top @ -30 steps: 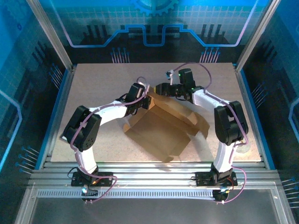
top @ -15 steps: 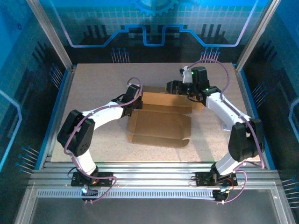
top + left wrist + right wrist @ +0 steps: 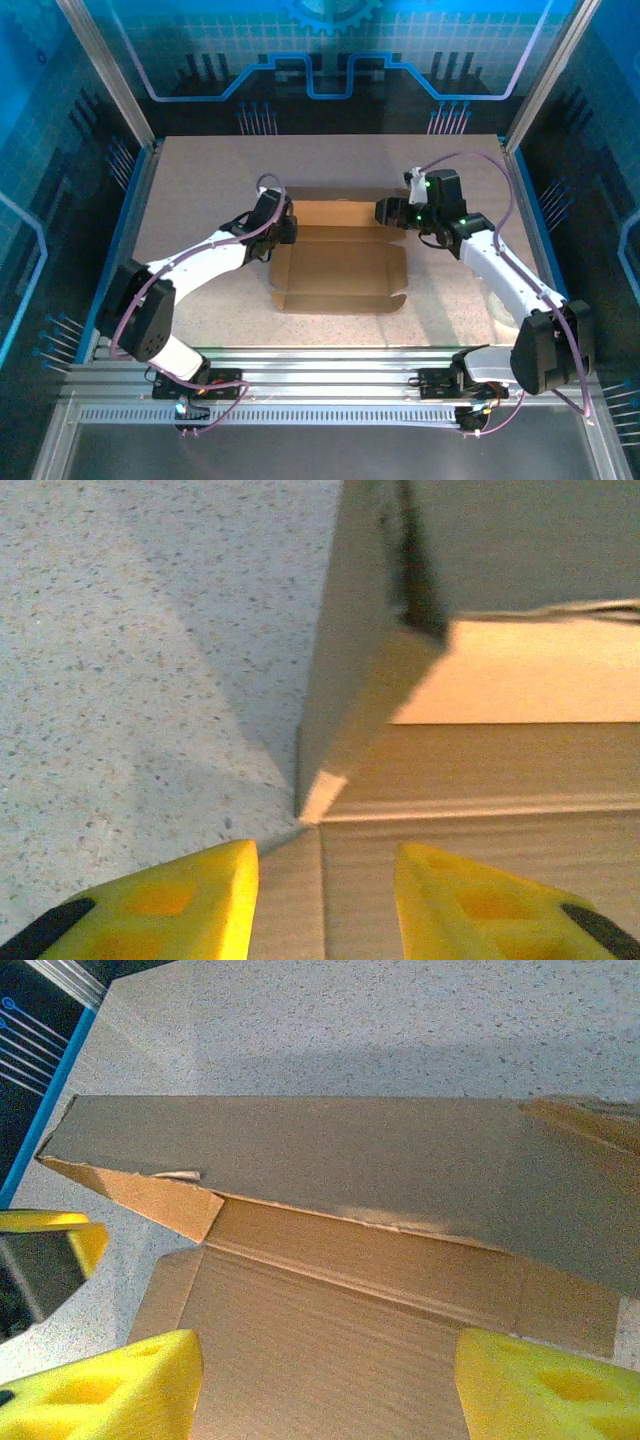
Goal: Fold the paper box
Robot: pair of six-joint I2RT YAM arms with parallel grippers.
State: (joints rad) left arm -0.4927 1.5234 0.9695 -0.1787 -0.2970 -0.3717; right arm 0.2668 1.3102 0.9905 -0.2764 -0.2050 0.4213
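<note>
Flanking the paper box, the left gripper is seen at its ten o'clock corner, the right gripper at one o'clock; both are released, jaws apart.

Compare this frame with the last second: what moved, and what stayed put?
The paper box, lifted and skewed a second ago, has come down flat and square on the table, rear flap up. The left tool opened at its left edge; the right tool, open, drew back rightward. The box stays mid-table.

Matt, apparently corrugated paper box.
</note>
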